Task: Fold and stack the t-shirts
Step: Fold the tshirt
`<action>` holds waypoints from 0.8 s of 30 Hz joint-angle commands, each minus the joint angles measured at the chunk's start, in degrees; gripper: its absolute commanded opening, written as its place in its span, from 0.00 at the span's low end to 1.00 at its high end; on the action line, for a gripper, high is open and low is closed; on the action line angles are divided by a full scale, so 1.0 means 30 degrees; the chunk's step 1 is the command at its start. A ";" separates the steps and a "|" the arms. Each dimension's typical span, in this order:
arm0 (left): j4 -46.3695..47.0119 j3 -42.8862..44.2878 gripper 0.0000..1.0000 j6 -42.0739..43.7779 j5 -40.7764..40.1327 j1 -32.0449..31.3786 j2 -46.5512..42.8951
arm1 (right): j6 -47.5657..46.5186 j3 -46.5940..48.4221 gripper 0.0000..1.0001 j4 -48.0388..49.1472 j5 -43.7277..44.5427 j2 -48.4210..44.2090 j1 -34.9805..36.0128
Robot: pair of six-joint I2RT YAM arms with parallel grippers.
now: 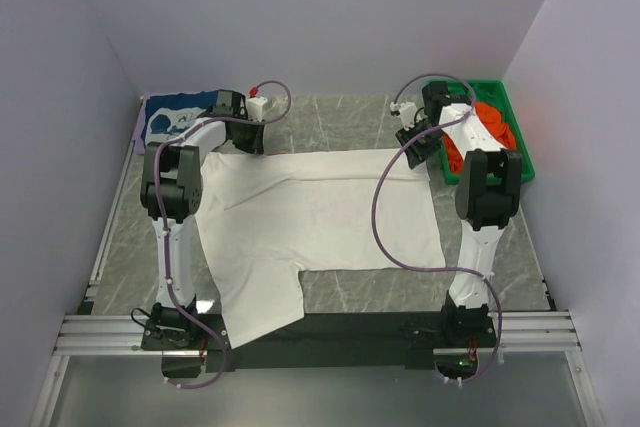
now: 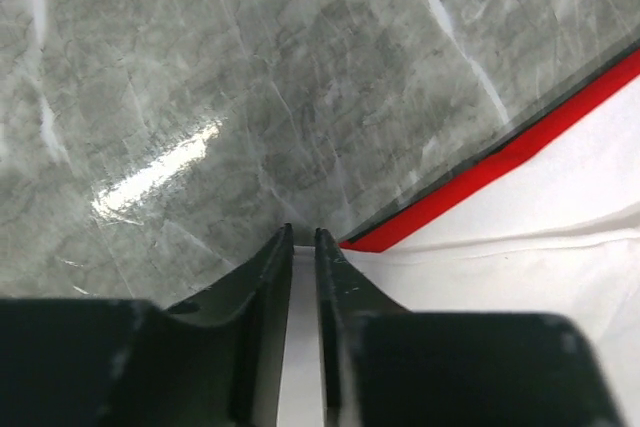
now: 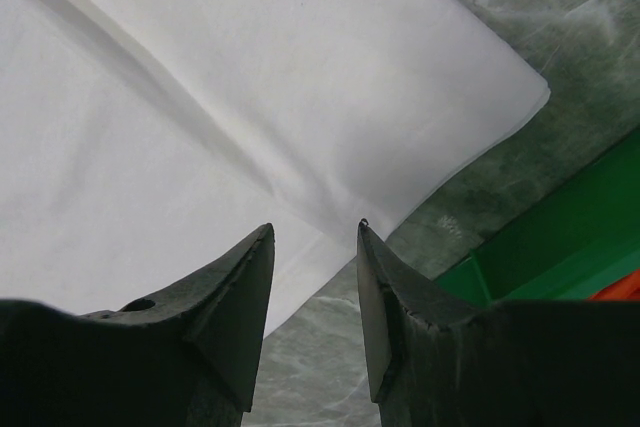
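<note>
**Item: t-shirt folding, white garment laid out, far side folded over**

White t-shirt (image 1: 320, 217) lay spread flat on the surface (image 1: 340, 112), one sleeve hanging over the near edge; its far side was folded over in a strip.

Left fingers (image 2: 283, 249) were narrowed to a slit at the shirt's far-left corner; white cloth showed through the slit, a red band (image 2: 500, 157) ran along the cloth edge just to their right, and bare surface lay ahead; whether cloth was pinched could not be told.

Right fingers (image 3: 258, 257) stood partly apart and held nothing; the shirt's far-right corner lay just ahead of their tips, and the green bin (image 3: 560, 237) stood near, to their right.

Navy t-shirt (image 1: 175, 117) lay folded flat to the left of the left fingers, touching no other shirt.

Orange and red cloth (image 1: 495, 127) sat heaped in the bin.

Judged progress: early; navy shirt folded, nothing stacked; every other shirt was left to finish, beginning with the white.
</note>
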 commanded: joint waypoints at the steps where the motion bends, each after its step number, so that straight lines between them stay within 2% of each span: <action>1: -0.1064 -0.0496 0.19 -0.0540 -0.1459 -0.0303 0.0247 | -0.0081 -0.0019 0.46 0.0499 0.0286 -0.0617 0.0075; 5: -0.0975 -0.0233 0.02 -0.0745 -0.1489 -0.0392 0.0189 | -0.0052 0.0009 0.46 0.0528 0.0316 -0.0617 0.0075; 6: -0.0946 -0.0174 0.01 -0.0804 -0.1228 -0.0392 0.0130 | -0.0052 0.0010 0.46 0.0500 0.0287 -0.0617 0.0046; 14: -0.0242 -0.0816 0.01 -0.0950 0.0647 -0.0421 -0.3149 | -0.0139 -0.0312 0.45 0.0704 0.0316 -0.1056 0.0075; 24: -0.1325 -0.4446 0.01 0.0220 0.2757 -0.0509 -0.5875 | -0.0139 -0.0810 0.44 0.0968 0.0169 -0.1408 0.0074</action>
